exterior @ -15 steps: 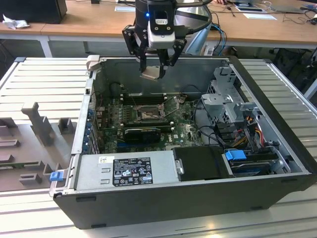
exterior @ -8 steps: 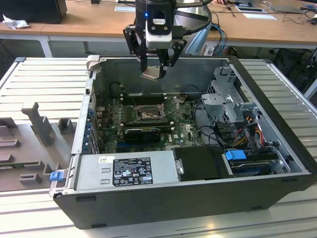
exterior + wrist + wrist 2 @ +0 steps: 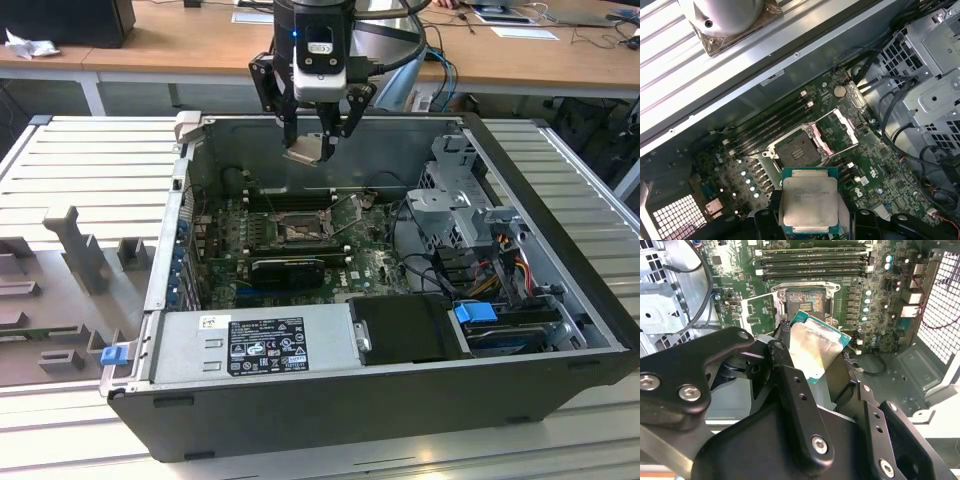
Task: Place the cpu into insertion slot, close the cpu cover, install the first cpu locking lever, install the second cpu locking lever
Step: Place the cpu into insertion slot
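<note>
Hovering over the open computer case, the gripper is clamped on the cpu. The insertion slot lies well below it, slightly offset from the chip, its cpu cover swung open.

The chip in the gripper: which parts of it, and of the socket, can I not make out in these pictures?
Chip underside: turned away from both wrist views.
Chip edges: partly covered, in the second wrist view, by the gripper that holds it.
Socket contacts: too small in the exterior view, too fine to tell apart in both wrist views.
Cover hinge: too small in the exterior view.
</note>
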You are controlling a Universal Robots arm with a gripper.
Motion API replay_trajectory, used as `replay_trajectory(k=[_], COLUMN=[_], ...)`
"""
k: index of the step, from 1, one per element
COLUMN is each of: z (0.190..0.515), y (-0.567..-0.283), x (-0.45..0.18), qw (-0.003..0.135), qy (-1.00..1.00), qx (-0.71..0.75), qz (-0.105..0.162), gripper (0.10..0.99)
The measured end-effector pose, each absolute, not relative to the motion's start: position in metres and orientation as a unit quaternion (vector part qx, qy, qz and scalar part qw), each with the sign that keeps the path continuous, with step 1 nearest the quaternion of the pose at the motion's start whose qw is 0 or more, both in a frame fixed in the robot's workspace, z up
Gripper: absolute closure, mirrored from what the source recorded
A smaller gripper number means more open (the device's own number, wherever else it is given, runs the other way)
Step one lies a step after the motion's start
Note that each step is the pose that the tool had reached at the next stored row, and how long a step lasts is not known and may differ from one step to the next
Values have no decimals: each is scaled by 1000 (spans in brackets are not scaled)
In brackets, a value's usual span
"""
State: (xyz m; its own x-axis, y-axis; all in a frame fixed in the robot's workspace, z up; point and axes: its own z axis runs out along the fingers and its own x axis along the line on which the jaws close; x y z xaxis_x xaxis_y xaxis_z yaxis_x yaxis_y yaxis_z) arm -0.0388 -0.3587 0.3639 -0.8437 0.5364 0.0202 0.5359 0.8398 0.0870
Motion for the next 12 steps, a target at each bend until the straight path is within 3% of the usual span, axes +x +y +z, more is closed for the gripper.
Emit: replay_trajectory(k=[12], z=[364], y=[-359], x=[-39], qw=[5], qy=[945], qx=[323], qz=[44], gripper=[561])
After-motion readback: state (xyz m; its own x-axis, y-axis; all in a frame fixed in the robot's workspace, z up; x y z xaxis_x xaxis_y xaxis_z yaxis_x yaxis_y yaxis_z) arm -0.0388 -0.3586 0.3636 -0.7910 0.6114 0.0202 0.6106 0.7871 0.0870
